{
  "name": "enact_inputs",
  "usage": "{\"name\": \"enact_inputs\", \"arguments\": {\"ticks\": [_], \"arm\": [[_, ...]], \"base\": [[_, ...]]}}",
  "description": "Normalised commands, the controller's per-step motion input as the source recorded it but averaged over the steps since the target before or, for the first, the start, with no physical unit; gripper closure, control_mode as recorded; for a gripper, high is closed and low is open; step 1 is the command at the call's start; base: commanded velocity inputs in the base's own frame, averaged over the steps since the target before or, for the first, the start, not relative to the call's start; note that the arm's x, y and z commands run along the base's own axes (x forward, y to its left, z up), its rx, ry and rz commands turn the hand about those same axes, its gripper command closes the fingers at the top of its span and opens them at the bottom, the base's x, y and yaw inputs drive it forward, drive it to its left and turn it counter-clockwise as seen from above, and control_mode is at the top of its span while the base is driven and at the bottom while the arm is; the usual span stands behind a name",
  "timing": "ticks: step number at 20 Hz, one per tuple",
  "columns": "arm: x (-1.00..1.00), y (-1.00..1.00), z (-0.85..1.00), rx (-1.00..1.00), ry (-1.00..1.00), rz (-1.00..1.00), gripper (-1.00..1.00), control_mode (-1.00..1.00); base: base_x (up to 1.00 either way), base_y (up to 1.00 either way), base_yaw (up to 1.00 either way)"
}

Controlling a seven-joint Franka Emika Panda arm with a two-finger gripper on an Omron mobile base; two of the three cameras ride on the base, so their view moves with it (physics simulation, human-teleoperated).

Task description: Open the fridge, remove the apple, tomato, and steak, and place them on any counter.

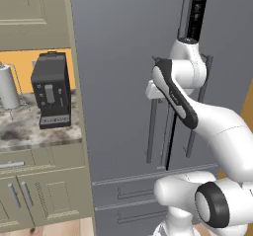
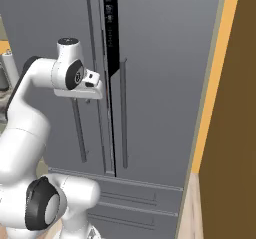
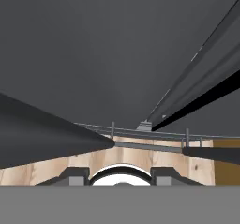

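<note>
**Hand at the left fridge handle, door still shut**

Left base view: fridge (image 1: 118, 82) beside the counter (image 1: 34, 131), which carries a black coffee machine (image 1: 51, 89); hand pressed against the left door's bar handle (image 1: 151, 131), fingers hidden behind the wrist.

Right base view: gripper (image 2: 89, 99) at the top of that handle; dark gap between the doors.

Hand view: looking down the door face toward the wooden floor (image 3: 126, 158); finger tips (image 3: 75, 175) apart, grip cannot be told. Steak unseen.
</note>
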Motion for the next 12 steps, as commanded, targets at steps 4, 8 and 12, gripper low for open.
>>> {"name": "enact_inputs", "arguments": {"ticks": [4,8,12], "arm": [[0.00,0.00,0.00,0.00,0.00,0.00,-1.00,1.00],[0.00,0.00,0.00,0.00,0.00,0.00,-1.00,1.00],[0.00,0.00,0.00,0.00,0.00,0.00,-1.00,1.00]], "base": [[-0.15,-0.04,0.00],[-0.45,-0.38,0.00],[-0.38,-0.35,0.00]]}}
